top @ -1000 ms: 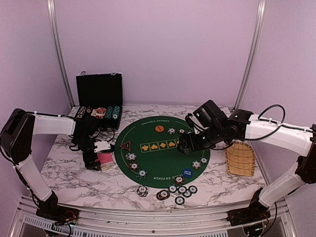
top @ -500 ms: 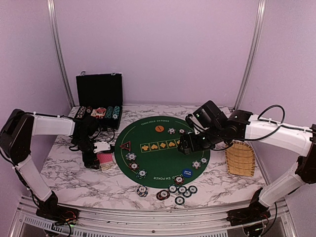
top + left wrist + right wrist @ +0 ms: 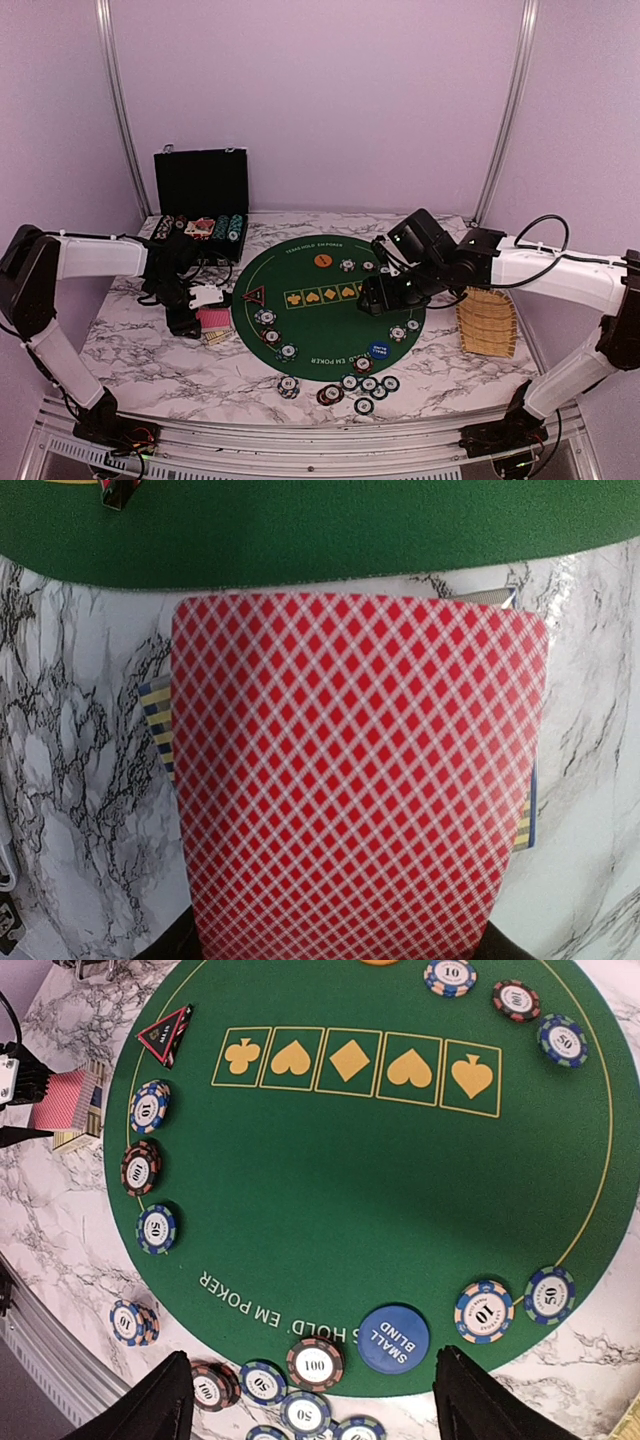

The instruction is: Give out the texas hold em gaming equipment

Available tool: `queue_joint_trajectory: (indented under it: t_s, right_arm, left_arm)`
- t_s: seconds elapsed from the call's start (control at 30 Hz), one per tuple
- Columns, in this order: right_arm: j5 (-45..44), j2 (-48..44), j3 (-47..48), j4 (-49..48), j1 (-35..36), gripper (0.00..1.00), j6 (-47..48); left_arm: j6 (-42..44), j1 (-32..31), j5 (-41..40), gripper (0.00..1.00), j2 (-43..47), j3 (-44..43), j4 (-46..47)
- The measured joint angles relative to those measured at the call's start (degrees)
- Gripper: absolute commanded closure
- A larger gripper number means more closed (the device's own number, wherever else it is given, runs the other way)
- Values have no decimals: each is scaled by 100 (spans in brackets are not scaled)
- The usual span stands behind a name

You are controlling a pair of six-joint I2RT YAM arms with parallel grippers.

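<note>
A red-backed playing card (image 3: 360, 780) fills the left wrist view, with my left gripper (image 3: 190, 322) shut on its near end; its fingers show at both sides of the card. Under it lies a striped-edged stack of cards (image 3: 153, 725) on the marble, left of the green poker mat (image 3: 325, 320). My right gripper (image 3: 310, 1360) hovers open over the mat's right half, nothing between its fingers. Below it lie the blue small-blind button (image 3: 393, 1337) and a dark red 100 chip (image 3: 315, 1362). The triangular red-black marker (image 3: 253, 296) and the orange button (image 3: 322, 260) also lie on the mat.
Several chips (image 3: 360, 388) lie on the marble in front of the mat, and others ring its edge. The open black chip case (image 3: 200, 190) stands at the back left. The woven basket (image 3: 487, 322) sits to the right of the mat.
My left gripper has shut on the red-backed card and stayed in place. The right gripper has drifted a little to the left over the mat, its fingers narrowing slightly.
</note>
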State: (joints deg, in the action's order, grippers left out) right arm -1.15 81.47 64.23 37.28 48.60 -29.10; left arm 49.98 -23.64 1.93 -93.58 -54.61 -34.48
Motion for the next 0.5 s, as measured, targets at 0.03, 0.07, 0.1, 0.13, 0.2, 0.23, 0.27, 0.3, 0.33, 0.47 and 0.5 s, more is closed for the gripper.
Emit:
queue_joint_trajectory:
  t_s: [0.03,0.07,0.1,0.13,0.2,0.23,0.27,0.3,0.33,0.47,0.5]
  right_arm:
    - [52,37,0,-42,0,20,-7]
    - [87,70,0,-68,0,20,-9]
    - [131,111,0,-105,0,20,-13]
    - [184,157,0,-151,0,21,-26]
    - [245,210,0,-210,2,21,-33]
    - [271,236,0,-243,2,21,-46]
    - [304,260,0,-273,0,22,-50]
    - [328,280,0,-297,0,22,-52]
    - [348,299,0,-315,2,22,-66]
    - [391,345,2,-361,0,22,-74]
    - [396,350,4,-372,2,22,-74]
  left_arm:
    - [0,2,-2,47,4,20,17]
    - [0,2,-4,48,9,31,31]
    - [0,0,-7,50,15,42,44]
    - [0,0,-7,51,28,50,57]
    - [0,0,-9,55,55,79,81]
    - [-2,2,-9,57,68,92,85]
    - [-2,0,-9,59,90,111,94]
    - [-2,0,-9,63,107,133,107]
    - [-2,0,-9,66,131,160,127]
    - [-7,0,-9,70,221,251,184]
    - [-11,0,-9,70,249,273,195]
